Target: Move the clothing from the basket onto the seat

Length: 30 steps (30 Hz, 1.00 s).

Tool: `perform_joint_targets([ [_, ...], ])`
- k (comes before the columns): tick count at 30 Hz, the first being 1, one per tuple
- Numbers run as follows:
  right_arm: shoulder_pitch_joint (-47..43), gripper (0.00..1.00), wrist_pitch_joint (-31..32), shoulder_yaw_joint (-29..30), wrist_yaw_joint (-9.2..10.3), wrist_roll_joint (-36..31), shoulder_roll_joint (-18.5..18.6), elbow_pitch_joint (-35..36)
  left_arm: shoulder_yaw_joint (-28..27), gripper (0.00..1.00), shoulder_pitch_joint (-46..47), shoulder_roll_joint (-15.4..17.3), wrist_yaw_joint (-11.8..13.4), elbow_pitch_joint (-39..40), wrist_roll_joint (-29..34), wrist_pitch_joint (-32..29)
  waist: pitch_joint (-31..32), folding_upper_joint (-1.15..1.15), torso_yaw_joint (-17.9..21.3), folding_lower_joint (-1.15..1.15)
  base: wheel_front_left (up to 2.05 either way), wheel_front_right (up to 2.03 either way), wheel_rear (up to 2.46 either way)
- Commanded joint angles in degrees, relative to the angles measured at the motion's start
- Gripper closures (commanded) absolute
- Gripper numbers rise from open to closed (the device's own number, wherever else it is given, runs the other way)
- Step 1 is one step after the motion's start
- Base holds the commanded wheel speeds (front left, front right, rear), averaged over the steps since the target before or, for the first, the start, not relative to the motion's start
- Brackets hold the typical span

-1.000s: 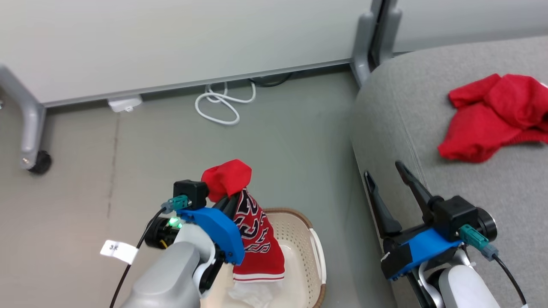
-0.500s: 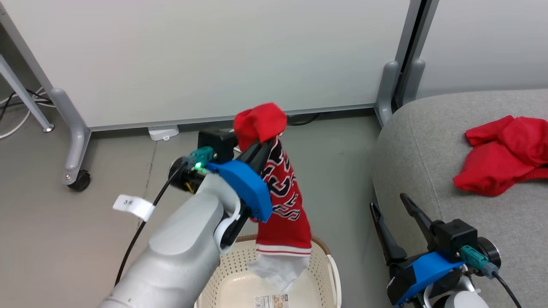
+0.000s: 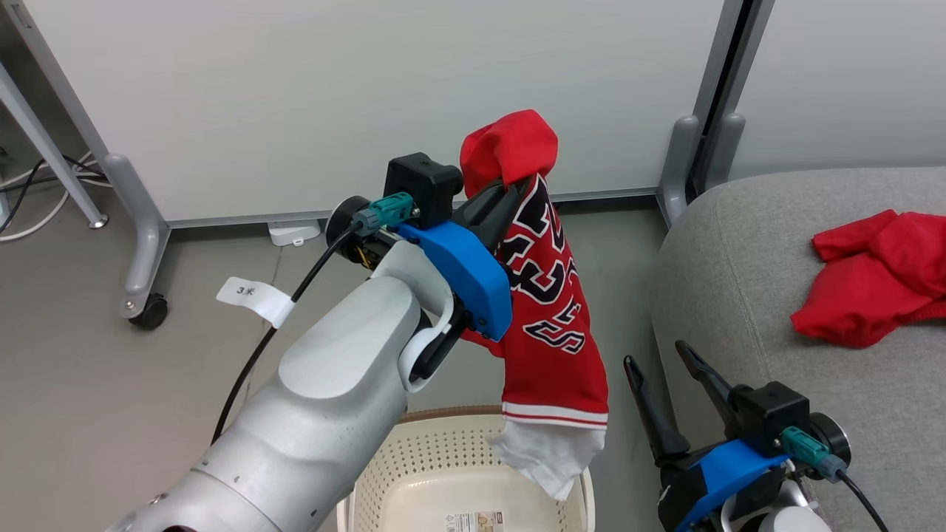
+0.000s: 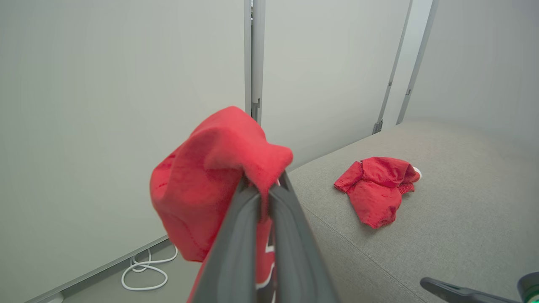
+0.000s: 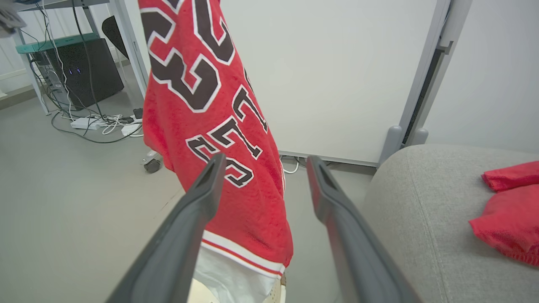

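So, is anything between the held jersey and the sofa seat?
Yes, the open right gripper is. The jersey hangs from the left gripper above the basket; the seat has bare cushion nearest it. The open right gripper sits low by the seat's edge.

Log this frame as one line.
phase: carry | left gripper: shut on lettered garment, hanging above basket | right gripper: open, empty | plain garment: on seat

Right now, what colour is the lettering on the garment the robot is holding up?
Black, outlined in white, on the red garment; clearest in the right wrist view.
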State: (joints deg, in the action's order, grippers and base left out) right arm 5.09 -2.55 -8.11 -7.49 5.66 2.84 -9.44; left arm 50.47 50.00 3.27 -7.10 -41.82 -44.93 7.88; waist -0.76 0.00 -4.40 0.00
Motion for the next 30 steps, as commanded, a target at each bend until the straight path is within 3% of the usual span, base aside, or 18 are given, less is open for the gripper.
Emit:
perform_joint_targets([
  [1,0.0,0.0,0.2,-0.2,-0.01,0.2,0.1,-0.1,0.1,1.0,0.4,0.0,0.1,0.4,-0.3,0.0,-0.2,0.0,-0.1,0.0,0.0,0.0,0.0],
  [13,4.0,0.0,2.0,-3.6,-0.01,0.6,0.1,-2.8,1.1,1.0,1.1,-0.2,0.6,0.9,-0.7,-0.6,-1.0,0.0,0.2,0.0,0.0,0.0,0.0],
  [22,14.3,0.0,3.7,-9.1,-0.01,2.8,0.1,-13.7,2.0,1.0,1.6,-0.3,0.5,1.8,-1.1,-0.9,-1.7,0.0,0.0,0.0,0.0,0.0,0.0],
  [30,22.0,0.0,2.2,-10.3,-0.01,4.7,0.1,-24.8,3.5,1.0,2.0,-0.3,0.4,2.9,-1.9,-1.4,-2.1,0.0,-0.9,0.0,0.0,0.0,0.0],
])
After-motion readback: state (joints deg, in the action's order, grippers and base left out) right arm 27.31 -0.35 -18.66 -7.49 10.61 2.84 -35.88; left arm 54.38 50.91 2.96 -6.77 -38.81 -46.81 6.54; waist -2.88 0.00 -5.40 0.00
